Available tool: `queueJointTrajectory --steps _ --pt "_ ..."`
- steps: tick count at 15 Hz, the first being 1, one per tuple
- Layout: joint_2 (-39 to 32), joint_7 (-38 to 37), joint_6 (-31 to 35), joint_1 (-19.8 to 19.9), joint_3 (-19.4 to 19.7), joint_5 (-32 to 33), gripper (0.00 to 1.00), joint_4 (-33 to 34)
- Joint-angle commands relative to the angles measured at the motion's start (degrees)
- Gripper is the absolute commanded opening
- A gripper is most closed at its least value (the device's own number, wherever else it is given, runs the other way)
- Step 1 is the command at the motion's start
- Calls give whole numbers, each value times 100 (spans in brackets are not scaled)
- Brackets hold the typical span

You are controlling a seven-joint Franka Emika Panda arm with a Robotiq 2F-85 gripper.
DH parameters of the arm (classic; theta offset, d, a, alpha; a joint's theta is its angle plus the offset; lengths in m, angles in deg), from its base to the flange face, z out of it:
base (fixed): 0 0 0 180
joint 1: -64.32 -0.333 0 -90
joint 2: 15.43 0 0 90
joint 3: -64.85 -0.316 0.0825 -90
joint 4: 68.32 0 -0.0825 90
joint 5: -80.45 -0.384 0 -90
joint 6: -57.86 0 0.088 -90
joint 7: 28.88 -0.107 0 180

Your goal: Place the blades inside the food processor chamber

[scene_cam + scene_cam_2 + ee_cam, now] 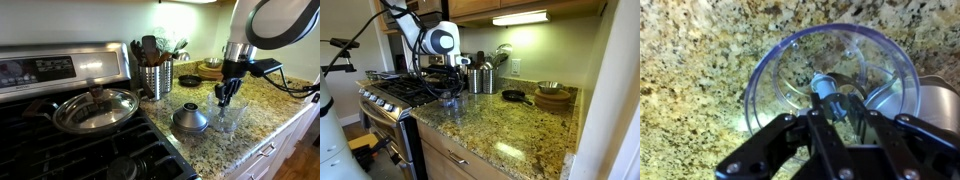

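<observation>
Clear bowl (765, 70) sits on a granite counter (690, 60) beside a grey dome (935, 100). The gripper (827, 110) pinches the blades (823, 86) inside it.

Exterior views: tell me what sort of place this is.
Most likely a home kitchen: a gas stove with a glass-lidded pan, a granite countertop, and a steel utensil canister by the wall.

The counter (700, 70) is granite speckled tan, brown and black. The bowl (768, 72) is clear, the blades (824, 90) dark with a pale hub, the gripper (835, 113) black, the dome (190, 120) dull grey, and the stove (60, 145) black.
</observation>
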Motion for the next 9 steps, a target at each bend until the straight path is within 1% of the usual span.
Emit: queueJointTrajectory --steps 1,6,9 --pt "162 -13 6 -39 55 37 13 -264" --pt "365 -65 -19 -39 56 113 13 -422" --pt "258 39 126 -57 31 45 13 -426"
